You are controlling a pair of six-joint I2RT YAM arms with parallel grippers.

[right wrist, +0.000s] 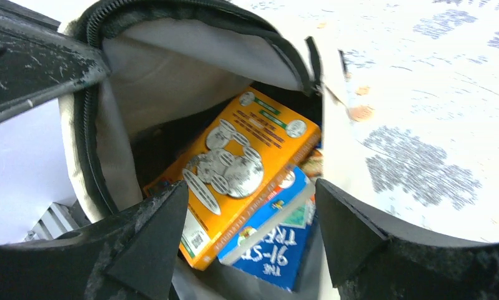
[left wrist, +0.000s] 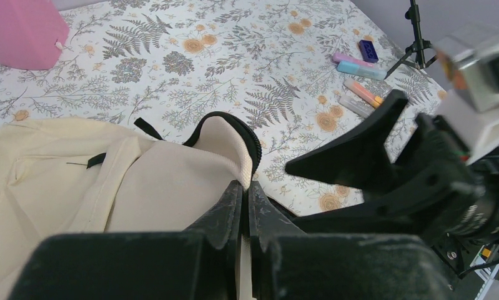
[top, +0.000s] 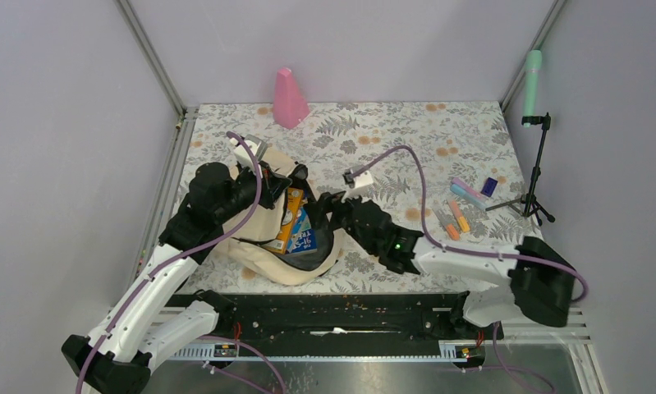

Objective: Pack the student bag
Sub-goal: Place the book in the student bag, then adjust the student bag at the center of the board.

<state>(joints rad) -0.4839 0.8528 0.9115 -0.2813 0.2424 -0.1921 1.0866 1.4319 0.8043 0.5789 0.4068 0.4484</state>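
Observation:
The student bag [top: 285, 267], cream with dark zippers, lies open at the table's near centre. An orange book [top: 289, 215] and a blue book [top: 305, 235] sit in its mouth. My left gripper [left wrist: 247, 185] is shut on the bag's cream rim fabric [left wrist: 234, 147], holding the opening up. My right gripper [right wrist: 251, 186] hovers open just over the mouth, nothing between its fingers. Below it are the orange book [right wrist: 243, 156] and the blue book [right wrist: 278, 253], inside the zippered rim [right wrist: 190, 14]. From above, the right gripper [top: 328, 205] stands at the bag's right edge.
A pink cone [top: 290, 98] stands at the back. Several markers [top: 460, 215] and a small blue block [top: 489, 186] lie at the right, near a black tripod [top: 538, 176] with a green cylinder. Metal rails border the table.

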